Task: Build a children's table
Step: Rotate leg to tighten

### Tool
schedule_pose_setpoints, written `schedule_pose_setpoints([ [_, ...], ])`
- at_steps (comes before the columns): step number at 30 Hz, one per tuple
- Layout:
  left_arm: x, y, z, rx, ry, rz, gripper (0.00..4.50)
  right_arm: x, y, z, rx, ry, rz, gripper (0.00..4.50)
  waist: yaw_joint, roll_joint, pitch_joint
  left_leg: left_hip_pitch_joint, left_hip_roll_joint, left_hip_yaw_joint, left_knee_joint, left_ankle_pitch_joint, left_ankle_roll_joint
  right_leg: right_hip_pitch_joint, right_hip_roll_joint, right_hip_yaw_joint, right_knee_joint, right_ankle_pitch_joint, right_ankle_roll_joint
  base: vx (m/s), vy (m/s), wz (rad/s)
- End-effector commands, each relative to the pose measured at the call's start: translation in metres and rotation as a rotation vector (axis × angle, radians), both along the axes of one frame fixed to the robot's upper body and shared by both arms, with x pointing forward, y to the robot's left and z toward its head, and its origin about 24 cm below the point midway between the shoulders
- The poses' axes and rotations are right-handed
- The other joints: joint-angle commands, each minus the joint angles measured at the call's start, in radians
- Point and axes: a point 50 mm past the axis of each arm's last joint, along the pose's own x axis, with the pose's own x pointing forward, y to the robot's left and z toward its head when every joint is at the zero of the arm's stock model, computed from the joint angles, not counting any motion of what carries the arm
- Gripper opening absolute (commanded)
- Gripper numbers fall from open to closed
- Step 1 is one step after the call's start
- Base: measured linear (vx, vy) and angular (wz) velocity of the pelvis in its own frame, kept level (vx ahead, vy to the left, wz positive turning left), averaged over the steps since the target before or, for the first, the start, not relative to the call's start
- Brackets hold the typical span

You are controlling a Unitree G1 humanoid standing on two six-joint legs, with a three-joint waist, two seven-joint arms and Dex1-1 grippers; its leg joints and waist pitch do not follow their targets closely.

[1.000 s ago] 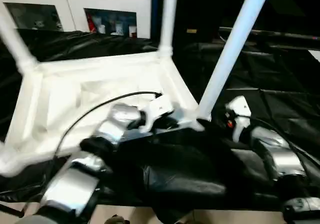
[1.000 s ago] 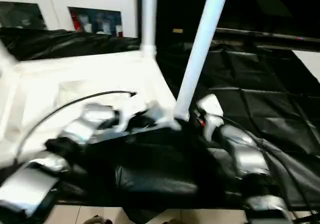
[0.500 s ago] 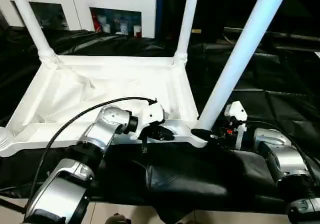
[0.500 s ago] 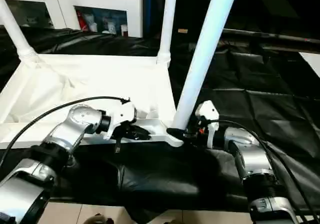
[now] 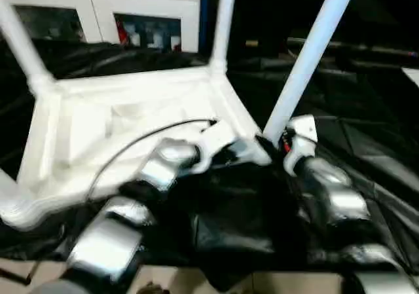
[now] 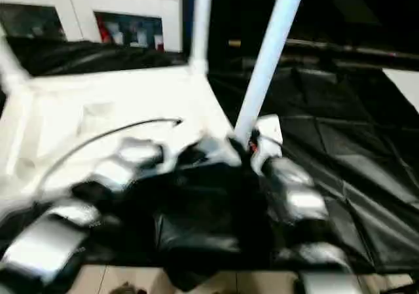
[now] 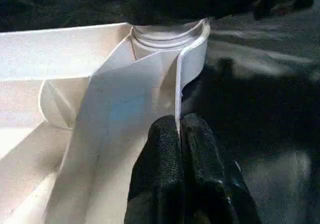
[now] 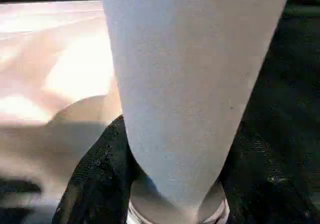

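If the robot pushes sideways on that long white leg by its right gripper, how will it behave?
The leg looks like a stiff tube, so it probably levers rather than bends. Standing tall in the tabletop corner, it may rock the thin-walled, likely light tabletop.

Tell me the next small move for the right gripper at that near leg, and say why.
Probably turn the near leg further into its corner socket while the left gripper pinches the tabletop's rim. The right gripper has its fingers on either side of the leg's base, and the table looks skewed, so the joint may not be tight yet.
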Motion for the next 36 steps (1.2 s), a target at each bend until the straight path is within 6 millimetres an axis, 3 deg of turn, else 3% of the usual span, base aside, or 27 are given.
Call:
schedule_pose_setpoints([
  [1,0.004,-0.01,0.008,-0.032,-0.059,0.03,0.0,-0.016,0.011,-0.036,-0.034,0.167,0.014,1.99,-0.001,0.006,-0.059,0.01,0.048,-0.028,-0.07,-0.198,0.006,0.037,-0.096,0.058,-0.086,-0.194,-0.193,0.0,0.0,0.0],
  [2,0.002,-0.014,0.009,-0.03,-0.071,0.006,0.0,-0.016,0.019,-0.035,-0.054,0.156,0.053,1.99,-0.001,0.005,-0.058,0.007,0.046,-0.028,-0.069,-0.193,0.013,0.038,-0.096,0.058,-0.086,-0.186,-0.194,0.0,0.0,0.0],
  [3,0.002,-0.015,0.009,-0.027,-0.074,-0.01,0.0,-0.017,0.022,-0.035,-0.065,0.15,0.072,2.53,0.001,0.003,-0.057,0.005,0.044,-0.026,-0.068,-0.189,0.032,0.041,-0.096,0.058,-0.088,-0.192,-0.185,0.0,0.0,0.0],
  [7,-0.001,-0.009,0.007,-0.023,-0.06,-0.077,0.0,-0.015,0.021,-0.028,-0.056,0.08,0.12,2.86,0.002,0.004,-0.055,0.007,0.047,-0.028,-0.071,-0.208,0.033,0.037,-0.098,0.056,-0.093,-0.253,-0.174,0.0,0.0,0.0],
  [11,-0.007,0.004,0.005,-0.046,-0.029,-0.179,0.0,-0.015,0.007,-0.016,-0.032,0.017,0.229,2.86,0.001,0.004,-0.055,0.003,0.048,-0.028,-0.071,-0.209,0.051,0.041,-0.096,0.056,-0.09,-0.228,-0.18,0.0,0.0,0.0],
  [17,-0.014,0.026,0.004,-0.046,0.018,-0.296,0.0,-0.027,-0.012,-0.008,-0.067,0.007,0.481,2.86,0.004,0.005,-0.057,0.003,0.053,-0.025,-0.067,-0.164,0.088,0.045,-0.095,0.056,-0.078,-0.116,-0.225,0.0,0.0,0.0],
  [21,-0.022,0.047,0.006,-0.064,0.089,-0.402,0.0,-0.039,-0.025,0.002,-0.045,0.008,0.661,2.86,0.015,0.002,-0.054,0.005,0.057,-0.024,-0.068,-0.174,0.086,0.045,-0.097,0.056,-0.08,-0.161,-0.229,0.0,0.0,0.0],
  [22,-0.023,0.048,0.006,-0.063,0.092,-0.406,0.0,-0.04,-0.025,0.002,-0.045,0.008,0.669,2.86,0.021,0.006,-0.054,0.006,0.06,-0.022,-0.069,-0.175,0.084,0.042,-0.096,0.055,-0.079,-0.166,-0.229,0.0,0.0,0.0],
  [26,-0.025,0.06,0.008,-0.056,0.112,-0.429,0.0,-0.047,-0.028,0.004,-0.026,0.028,0.767,2.72,0.025,0.005,-0.054,0.007,0.06,-0.022,-0.07,-0.189,0.067,0.039,-0.098,0.054,-0.08,-0.202,-0.221,0.0,0.0,0.0],
  [34,-0.022,0.062,0.008,-0.046,0.085,-0.374,0.0,-0.049,-0.022,-0.001,-0.003,0.05,0.764,2.39,0.024,-0.001,-0.054,0.005,0.056,-0.022,-0.069,-0.167,0.06,0.038,-0.098,0.055,-0.08,-0.203,-0.207,0.0,0.0,0.0],
  [36,-0.011,0.057,0.006,-0.01,0.035,-0.237,0.0,-0.041,-0.022,-0.009,-0.051,0.058,0.616,2.39,0.018,-0.001,-0.051,0.007,0.056,-0.025,-0.072,-0.187,0.042,0.032,-0.1,0.055,-0.085,-0.248,-0.198,0.0,0.0,0.0],
])
